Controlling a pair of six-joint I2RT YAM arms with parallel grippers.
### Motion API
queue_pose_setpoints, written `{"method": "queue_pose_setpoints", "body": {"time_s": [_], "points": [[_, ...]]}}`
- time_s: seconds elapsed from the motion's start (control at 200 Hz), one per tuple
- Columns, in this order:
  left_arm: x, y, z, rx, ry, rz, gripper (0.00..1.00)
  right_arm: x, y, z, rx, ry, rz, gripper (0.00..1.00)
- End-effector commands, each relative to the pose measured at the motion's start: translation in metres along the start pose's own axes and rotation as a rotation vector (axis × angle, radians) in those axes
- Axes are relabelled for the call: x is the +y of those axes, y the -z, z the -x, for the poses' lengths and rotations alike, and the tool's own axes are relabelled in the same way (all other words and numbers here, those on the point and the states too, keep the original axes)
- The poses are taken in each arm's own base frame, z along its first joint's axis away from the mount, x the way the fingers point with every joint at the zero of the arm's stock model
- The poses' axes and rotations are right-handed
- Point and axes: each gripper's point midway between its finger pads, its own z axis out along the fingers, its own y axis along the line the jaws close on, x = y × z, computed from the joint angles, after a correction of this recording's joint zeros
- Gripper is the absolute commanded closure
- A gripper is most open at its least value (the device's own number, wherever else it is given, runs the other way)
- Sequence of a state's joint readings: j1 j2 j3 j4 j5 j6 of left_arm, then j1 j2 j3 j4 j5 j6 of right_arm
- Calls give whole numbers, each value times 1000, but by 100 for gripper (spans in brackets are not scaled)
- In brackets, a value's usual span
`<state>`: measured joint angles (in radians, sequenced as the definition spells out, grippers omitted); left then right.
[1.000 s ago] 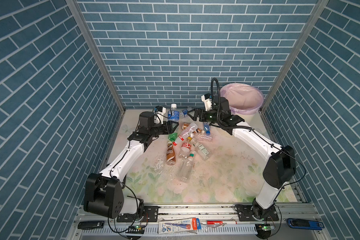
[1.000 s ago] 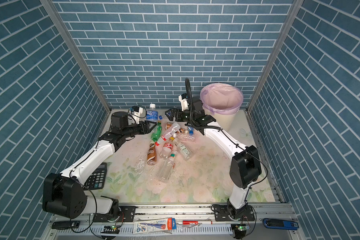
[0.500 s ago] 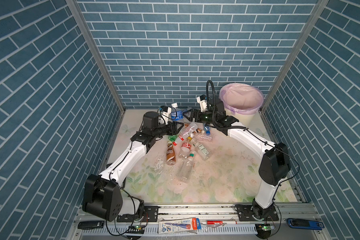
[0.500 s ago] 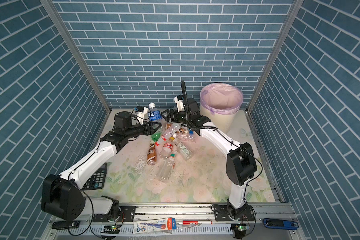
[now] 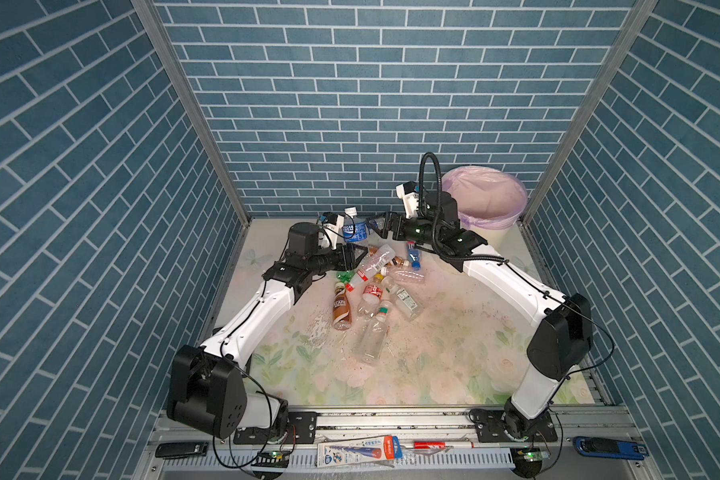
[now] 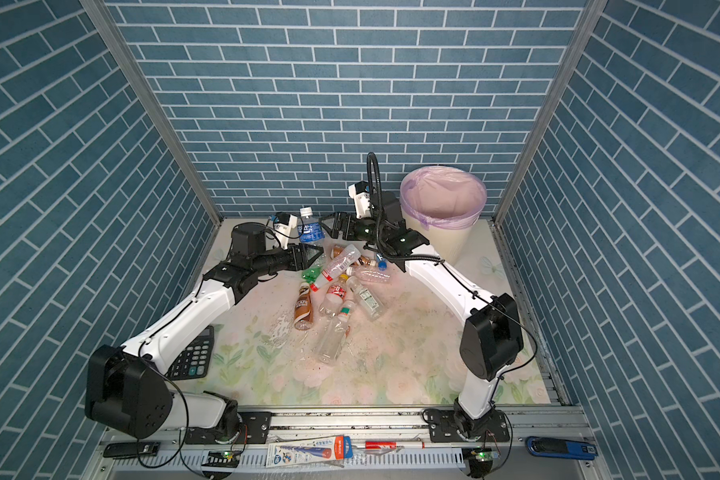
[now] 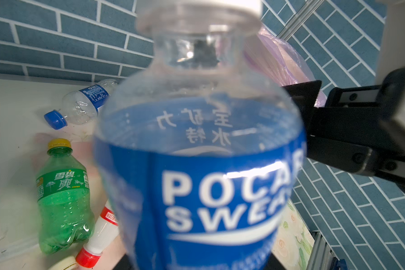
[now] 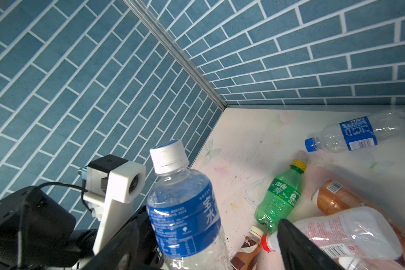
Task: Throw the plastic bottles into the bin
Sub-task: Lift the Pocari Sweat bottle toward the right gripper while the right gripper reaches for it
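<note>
Bottle (image 7: 201, 175) gripped; calculator (image 6: 194, 353) only in a top view.

2 overhead views, wrist views share bottle (image 7: 201, 187)

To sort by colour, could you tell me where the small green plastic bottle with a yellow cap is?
In both top views the green bottle lies at the bottle pile's left edge, partly under the left gripper.

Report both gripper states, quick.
Left gripper: closed on the blue-label bottle, held upright.
Right gripper: open, empty, beside that bottle.
</note>
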<state>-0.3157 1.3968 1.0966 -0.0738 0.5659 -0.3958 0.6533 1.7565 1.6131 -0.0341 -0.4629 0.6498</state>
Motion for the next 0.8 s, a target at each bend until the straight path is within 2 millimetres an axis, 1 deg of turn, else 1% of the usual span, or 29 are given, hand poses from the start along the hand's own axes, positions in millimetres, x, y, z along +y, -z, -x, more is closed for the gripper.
{"method": "queue_pose_setpoints", "body": {"time_s": [0.0, 0.125, 0.23, 0.39, 0.54, 0.635, 0.795], "points": [[-10, -1, 8, -5, -16, -34, 38, 25, -4, 2, 5, 41, 72, 8], [-11, -1, 8, -3, -16, -41, 38, 26, -14, -6, 39, 65, 71, 9], [-13, -1, 8, -1, -18, -50, 38, 27, -20, -9, 48, 78, 79, 12], [-14, -1, 8, -2, -18, -55, 38, 21, -30, -11, 64, 70, 72, 22], [-14, -3, 7, 2, -15, -58, 38, 17, -40, -16, 84, 61, 75, 25], [-16, -2, 8, -1, -16, -61, 38, 10, -46, -22, 99, 52, 69, 28], [-15, -2, 7, 4, -13, -59, 38, 4, -53, -28, 114, 41, 68, 30]]}}
